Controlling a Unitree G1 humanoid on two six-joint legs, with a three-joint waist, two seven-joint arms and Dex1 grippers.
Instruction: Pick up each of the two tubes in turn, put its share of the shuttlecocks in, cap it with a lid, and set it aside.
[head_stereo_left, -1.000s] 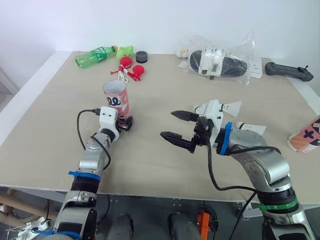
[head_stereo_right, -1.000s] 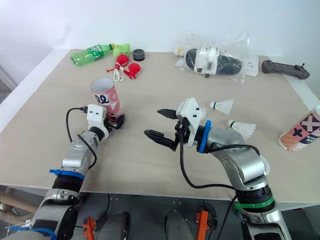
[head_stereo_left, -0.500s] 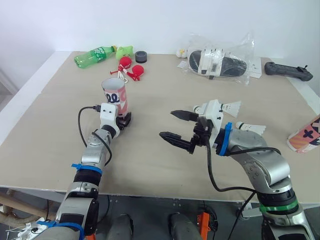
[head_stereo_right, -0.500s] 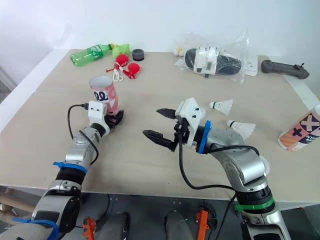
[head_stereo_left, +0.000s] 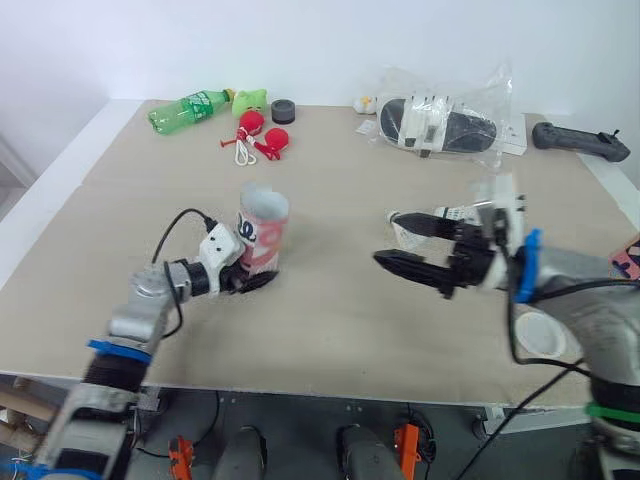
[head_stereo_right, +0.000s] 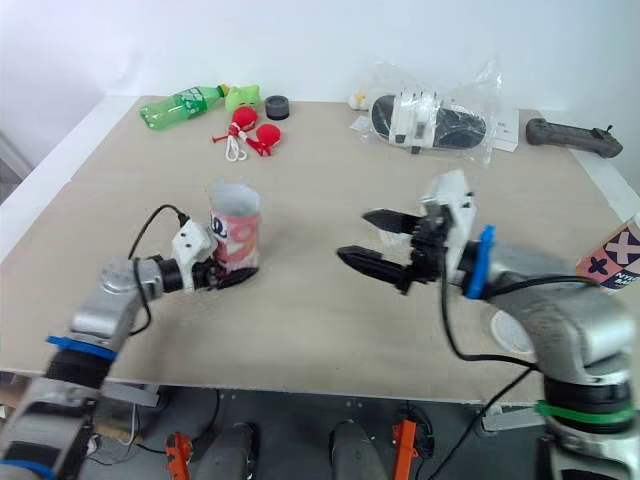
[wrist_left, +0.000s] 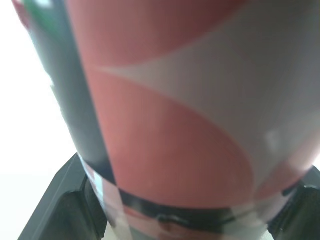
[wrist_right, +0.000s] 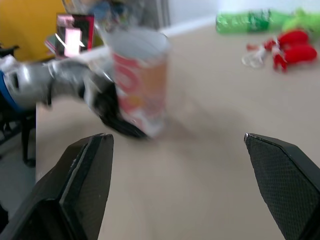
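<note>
The left gripper (head_stereo_left: 248, 279) has carried the upright, open-topped pink-and-white tube (head_stereo_left: 263, 228) toward mid-table, clamped round its base. The right gripper (head_stereo_left: 385, 238) gapes wide, empty.

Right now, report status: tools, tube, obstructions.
Left tool shut on pink tube, upright, uncapped. Right tool open, empty. Nothing between them.
</note>
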